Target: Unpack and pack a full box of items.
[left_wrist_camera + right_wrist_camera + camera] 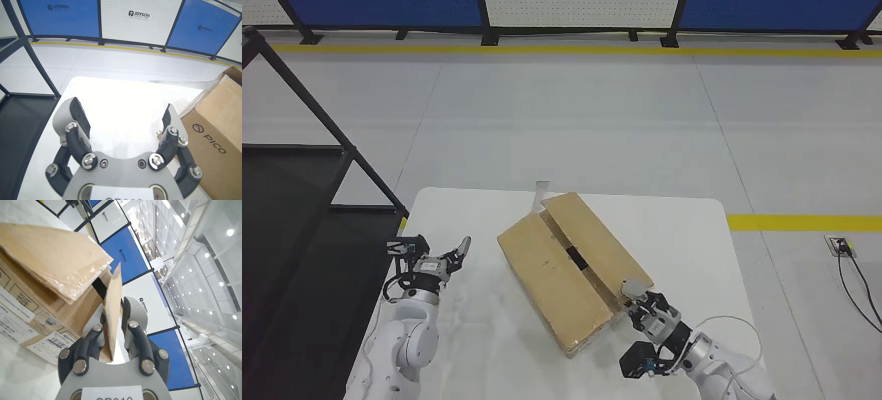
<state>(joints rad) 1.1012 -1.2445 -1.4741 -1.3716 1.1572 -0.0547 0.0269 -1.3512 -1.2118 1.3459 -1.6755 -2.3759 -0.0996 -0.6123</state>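
**Box barely opened: one flap between the jaws, nothing out yet**

The right jaws are partly open around a flap [113,306] of the cardboard box [572,270], and the board stands edge-on between them. One pad [126,310] shows beside its outer face; the other is hidden behind the cardboard. The rest of the box lies just ahead of these jaws and off to one side, with its labelled end wall close under the flap's edge. The other flap [56,256], glossy with old tape, lies nearly flat beyond the jaws, and a dark slit opens between the two. What is inside cannot be made out through it.

The left jaws are spread wide and hold nothing, poised over bare bench [121,98]. The box stands just beside them, on the side toward the other arm, and does not appear to touch them. A loose strip of tape [179,83] trails from the box's far corner, well ahead of these jaws.

From above, the box sits slantwise between the two sets of jaws, with both long flaps close to shut.

By the look of it, the task is at its very start. The seal seems to be off and one flap is between the jaws, but neither flap is folded back and no item lies on the bench. Opening the box fully, taking everything out and putting it all back are yet to be done.
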